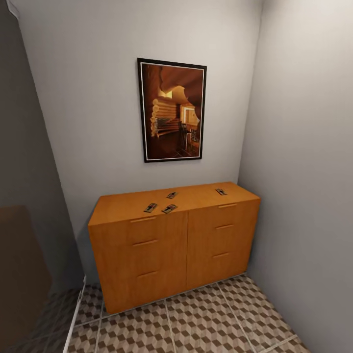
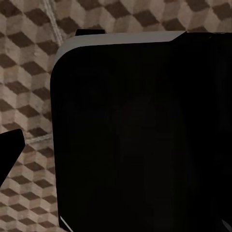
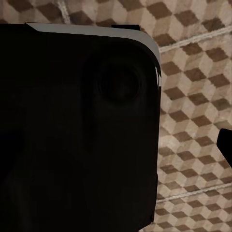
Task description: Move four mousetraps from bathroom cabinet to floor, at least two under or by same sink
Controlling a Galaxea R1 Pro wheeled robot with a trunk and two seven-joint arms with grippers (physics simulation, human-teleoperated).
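Several mousetraps lie on the flat top of the orange-brown cabinet (image 1: 117, 260) against the far wall in the head view. Two mousetraps (image 1: 150, 208) (image 1: 169, 209) sit side by side near its front edge. Behind them lies a third mousetrap (image 1: 171, 195), and another mousetrap (image 1: 221, 191) rests towards the right end. The cube-patterned bathroom floor (image 1: 206, 323) spreads out before the cabinet. One dark fingertip (image 2: 9, 150) juts over the tiles in the left wrist view, and another fingertip (image 3: 226, 147) in the right wrist view. The sink is out of view.
A framed picture (image 1: 171, 110) hangs above the cabinet. A grey wall (image 1: 304, 196) closes the right side. A dark brown panel (image 1: 19, 274) stands at the left beside a white floor strip (image 1: 76, 318). A black robot body part (image 2: 140, 135) (image 3: 77, 130) blocks much of both wrist views.
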